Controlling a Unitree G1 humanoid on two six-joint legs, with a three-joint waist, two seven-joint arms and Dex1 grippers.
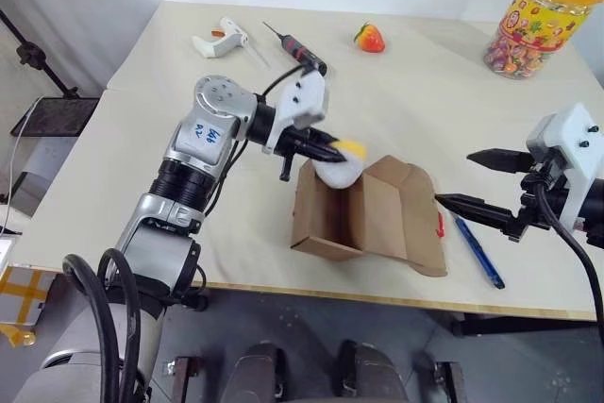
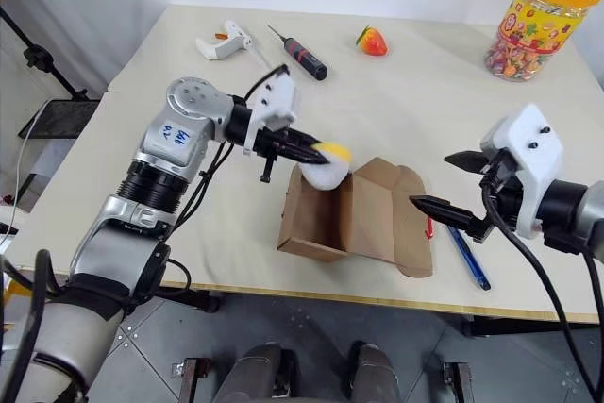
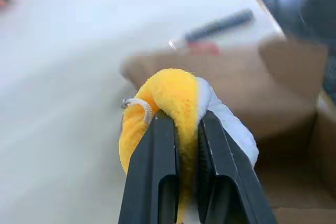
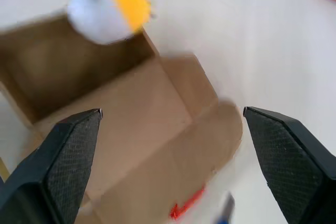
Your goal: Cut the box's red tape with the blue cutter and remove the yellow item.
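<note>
Right, left gripper [image 2: 316, 151] pinches the yellow item [image 2: 327, 165] just above the open box [image 2: 349, 219], which sits near the worktop's [image 2: 189, 214] front edge. Right gripper [image 2: 451, 184] is spread wide, empty, above the blue cutter [image 2: 468, 257] lying beside the box's flap with the red tape [image 2: 428, 227].

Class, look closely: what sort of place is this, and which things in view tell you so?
Probably a robot test room or lab: a plain pale table set with props, a glue gun, a screwdriver, a candy jar, beside a dark stand.

Glue gun [image 1: 221, 38], screwdriver [image 1: 296, 47], strawberry toy [image 1: 370, 39], candy jar [image 1: 545, 18].
</note>
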